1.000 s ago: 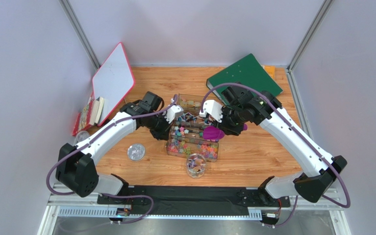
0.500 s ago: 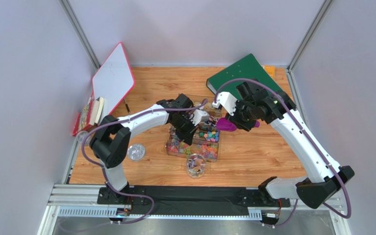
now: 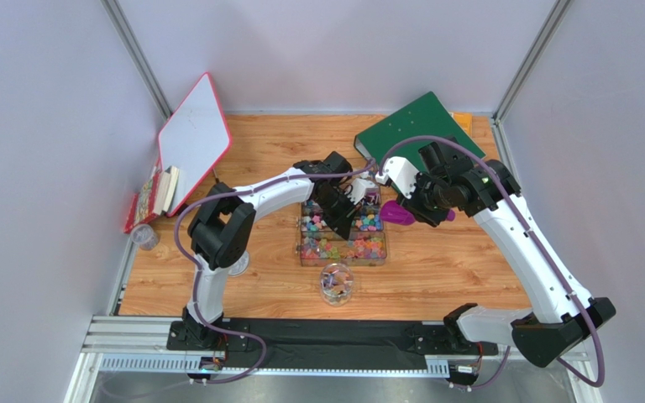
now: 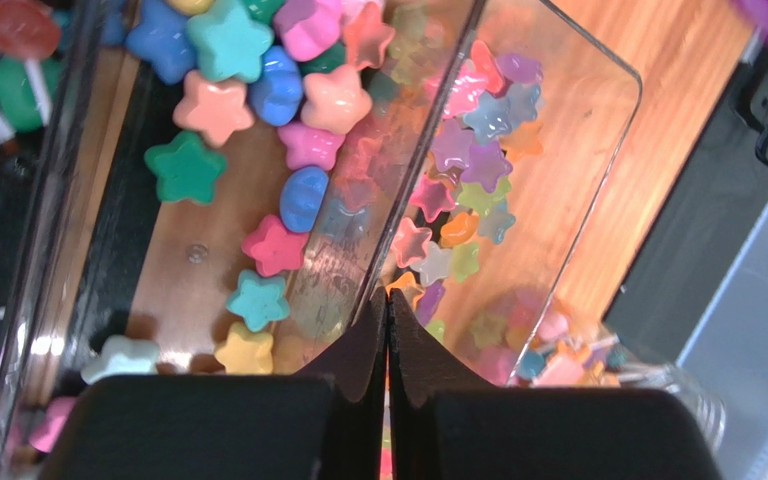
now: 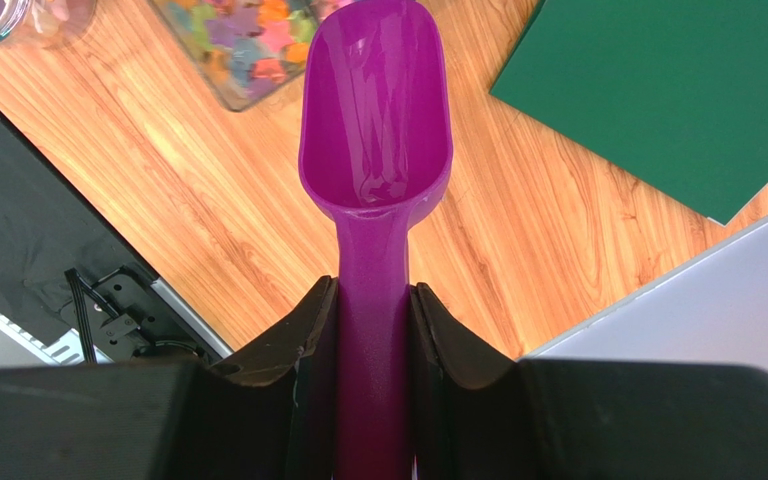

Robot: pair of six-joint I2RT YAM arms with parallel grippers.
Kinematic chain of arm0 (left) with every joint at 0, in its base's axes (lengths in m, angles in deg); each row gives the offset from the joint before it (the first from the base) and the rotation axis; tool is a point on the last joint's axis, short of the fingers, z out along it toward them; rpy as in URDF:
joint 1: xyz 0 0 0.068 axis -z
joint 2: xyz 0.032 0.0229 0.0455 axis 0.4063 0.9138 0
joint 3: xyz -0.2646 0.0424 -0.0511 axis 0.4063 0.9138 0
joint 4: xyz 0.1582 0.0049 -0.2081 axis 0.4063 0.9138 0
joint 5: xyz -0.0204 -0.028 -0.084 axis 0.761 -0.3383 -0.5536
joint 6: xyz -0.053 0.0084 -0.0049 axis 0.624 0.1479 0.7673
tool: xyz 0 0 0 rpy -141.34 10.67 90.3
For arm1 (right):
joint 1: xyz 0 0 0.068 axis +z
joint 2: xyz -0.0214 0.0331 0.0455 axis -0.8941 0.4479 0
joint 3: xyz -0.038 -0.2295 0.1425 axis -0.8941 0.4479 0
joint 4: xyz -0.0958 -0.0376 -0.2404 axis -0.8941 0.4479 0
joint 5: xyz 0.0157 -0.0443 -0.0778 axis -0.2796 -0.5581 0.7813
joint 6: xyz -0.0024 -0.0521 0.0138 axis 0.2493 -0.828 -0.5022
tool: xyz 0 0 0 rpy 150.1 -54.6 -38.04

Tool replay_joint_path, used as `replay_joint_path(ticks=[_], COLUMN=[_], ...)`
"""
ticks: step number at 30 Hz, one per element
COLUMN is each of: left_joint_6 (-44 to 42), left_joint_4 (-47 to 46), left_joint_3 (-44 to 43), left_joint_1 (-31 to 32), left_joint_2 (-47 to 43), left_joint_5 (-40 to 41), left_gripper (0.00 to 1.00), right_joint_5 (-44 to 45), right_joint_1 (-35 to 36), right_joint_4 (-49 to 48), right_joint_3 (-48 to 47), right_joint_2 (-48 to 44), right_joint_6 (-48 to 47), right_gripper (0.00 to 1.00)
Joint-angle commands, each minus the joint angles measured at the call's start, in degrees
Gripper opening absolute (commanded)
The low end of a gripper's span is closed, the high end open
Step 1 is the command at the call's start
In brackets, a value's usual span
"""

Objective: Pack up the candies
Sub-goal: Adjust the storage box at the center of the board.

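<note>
Candies [image 4: 276, 245]: inside clear box [image 4: 353, 255] (star-shaped), mid-counter
Left gripper [image 4: 388, 335]: shut, pushing against box wall
Right gripper [image 5: 373, 320]: clamping empty purple scoop [image 5: 376, 120]

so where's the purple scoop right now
The purple scoop is right of centre in the top view, held by the right gripper just right of the clear candy box.

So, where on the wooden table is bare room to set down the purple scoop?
Bare wood lies right of the clear plastic candy box, toward the wooden table edge, and at the far centre between the red-framed whiteboard and green binder. The middle is crowded: box, small glass jar, left gripper, right gripper.
</note>
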Motion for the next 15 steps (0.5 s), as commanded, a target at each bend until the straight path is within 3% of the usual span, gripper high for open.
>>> replay_joint_path(ticks=[1, 9, 15], left_joint_6=[-1.6, -2.6, -3.4], left_joint_4=[-4.3, -5.2, -3.8], left_joint_3=[-5.2, -3.1, -1.5], left_joint_1=[-0.9, -2.4, -4.6], left_joint_2=[3.7, 0.5, -13.0], left_joint_5=[6.1, 7.9, -1.9], left_gripper=[0.00, 0.00, 0.00], right_joint_5=[0.1, -1.9, -1.1], right_joint_1=[-0.5, -0.4, -0.8], right_joint_4=[4.6, 6.7, 7.8], right_joint_3=[0.4, 3.3, 2.0], right_joint_2=[-0.5, -0.6, 2.4], right_joint_6=[0.3, -5.3, -14.4], right_gripper=[0.00, 0.00, 0.00])
